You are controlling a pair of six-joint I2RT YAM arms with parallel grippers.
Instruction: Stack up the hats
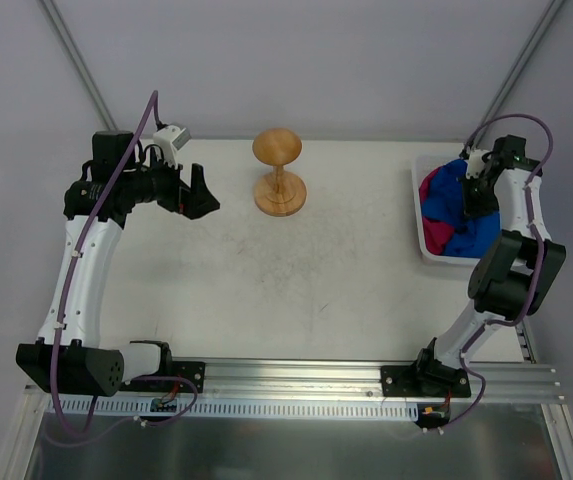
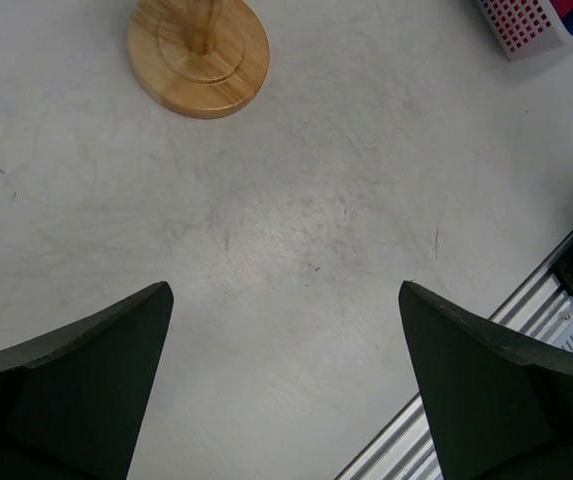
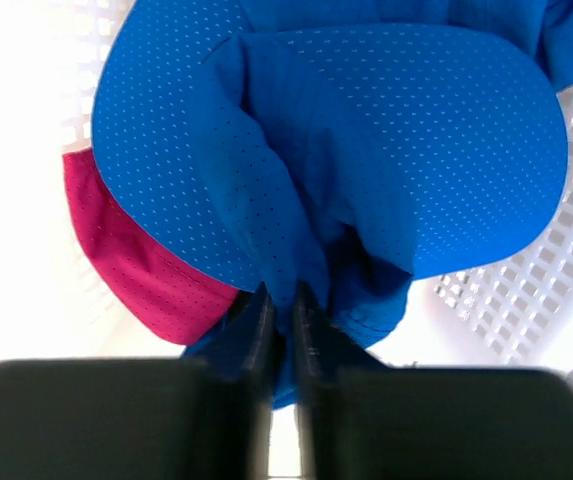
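Observation:
A royal blue hat point(image 1: 453, 195) lies with a magenta pink hat point(image 1: 433, 190) in the white tray point(image 1: 426, 245) at the far right. In the right wrist view the blue hat point(image 3: 366, 130) fills the frame and the pink hat point(image 3: 136, 260) shows under it at the left. My right gripper point(image 3: 281, 295) is shut, pinching a fold of the blue hat's fabric; in the top view it point(image 1: 478, 190) sits over the tray. My left gripper point(image 1: 206, 197) is open and empty above the table at the far left, its fingers point(image 2: 76, 380) wide apart. A second pink hat is not clearly seen.
A wooden stand point(image 1: 279, 172) with a round base and rounded top stands at the back centre of the table; its base shows in the left wrist view point(image 2: 198, 55). A metal rail point(image 1: 296, 385) runs along the near edge.

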